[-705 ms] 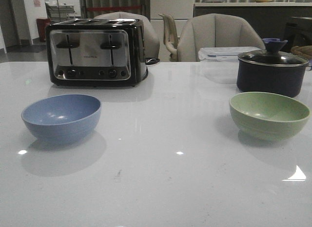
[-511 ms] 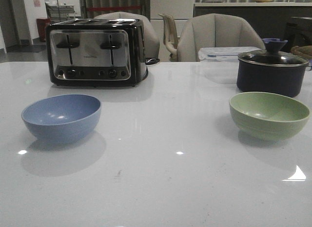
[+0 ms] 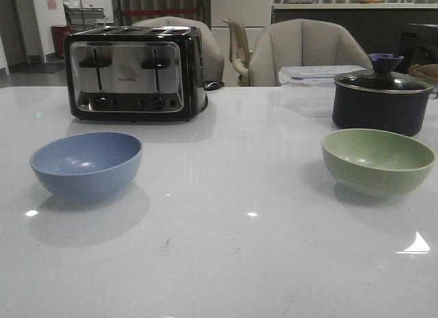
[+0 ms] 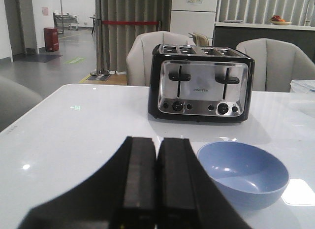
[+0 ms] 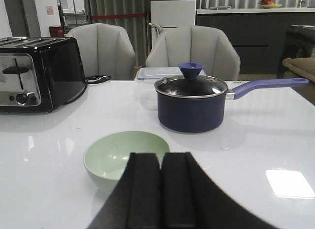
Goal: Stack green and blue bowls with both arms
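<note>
The dusty blue bowl (image 3: 87, 164) sits upright on the white table at the left; it also shows in the left wrist view (image 4: 243, 173). The pale green bowl (image 3: 378, 161) sits upright at the right; it also shows in the right wrist view (image 5: 121, 156). Both bowls are empty and far apart. My left gripper (image 4: 157, 141) is shut and empty, short of the blue bowl and to its side. My right gripper (image 5: 161, 156) is shut and empty, just short of the green bowl. Neither gripper shows in the front view.
A black and chrome toaster (image 3: 133, 73) stands behind the blue bowl. A dark navy lidded pot (image 3: 381, 98) with a long handle (image 5: 268, 84) stands just behind the green bowl. A clear lidded container (image 3: 315, 74) is behind it. Chairs (image 3: 298, 50) line the table's far edge.
</note>
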